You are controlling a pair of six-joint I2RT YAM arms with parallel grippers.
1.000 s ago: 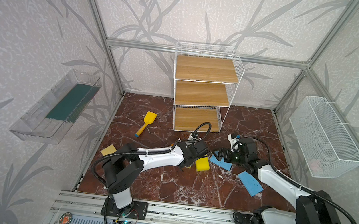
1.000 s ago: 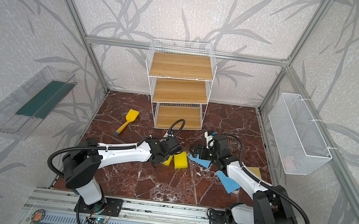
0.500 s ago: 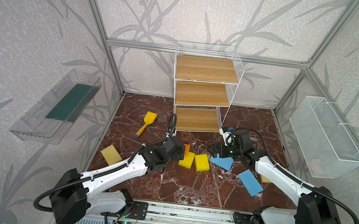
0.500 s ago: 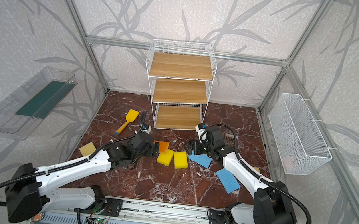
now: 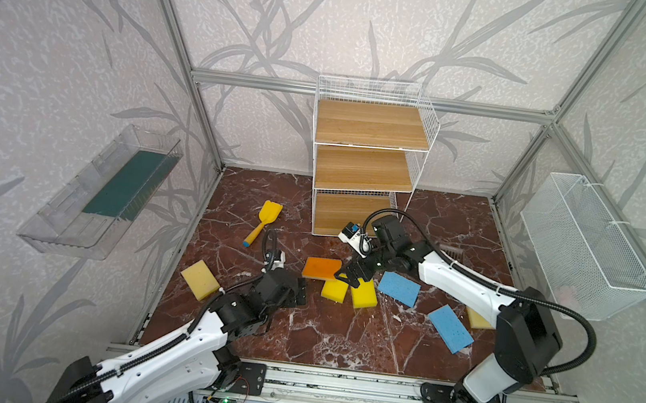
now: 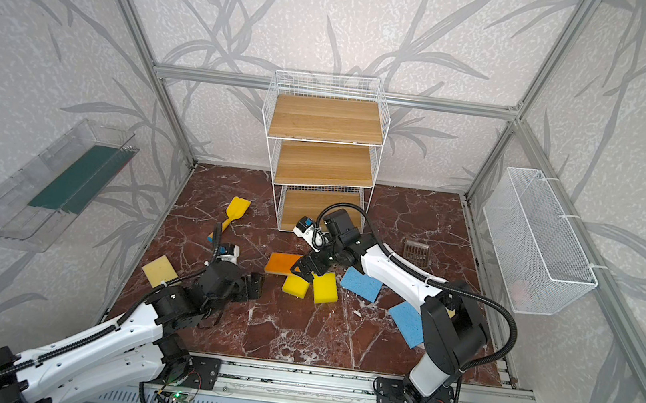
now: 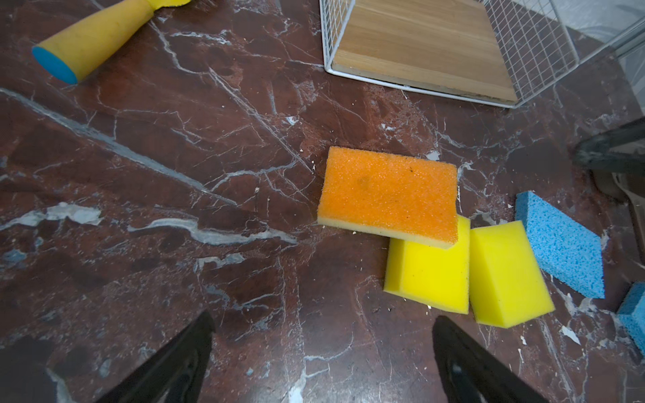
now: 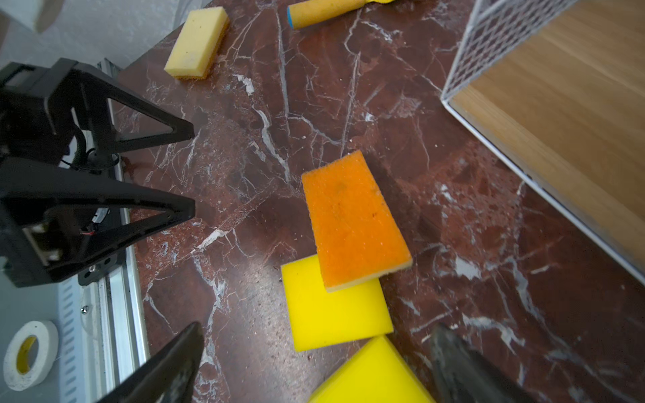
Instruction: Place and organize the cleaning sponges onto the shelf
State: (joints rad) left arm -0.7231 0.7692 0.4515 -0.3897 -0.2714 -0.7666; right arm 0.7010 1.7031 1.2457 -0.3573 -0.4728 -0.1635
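The white wire shelf [image 5: 363, 165] [image 6: 319, 164] stands at the back, its three boards bare. On the floor before it an orange sponge [image 5: 321, 268] [image 7: 387, 195] [image 8: 352, 219] leans on one of two yellow sponges [image 5: 334, 290] [image 7: 429, 268] [image 8: 335, 310]. Two blue sponges [image 5: 398, 289] [image 5: 450, 329] lie to the right, a beige one [image 5: 200, 279] to the left. My right gripper [image 5: 349, 277] [image 8: 317, 328] hovers open just above the yellow pair. Left of them, my left gripper [image 5: 301, 292] [image 7: 324, 319] is open and empty.
A yellow toy shovel [image 5: 264, 220] lies left of the shelf and a brown scoop [image 6: 416, 249] to its right. Another beige sponge [image 5: 476, 319] peeks from behind the right arm. A clear tray [image 5: 104, 192] and a mesh basket [image 5: 584, 243] hang on the side walls.
My left gripper has drawn back toward the front left, off the yellow sponges, uncovering the orange one. My right gripper has moved left from the blue sponge to above the yellow pair.
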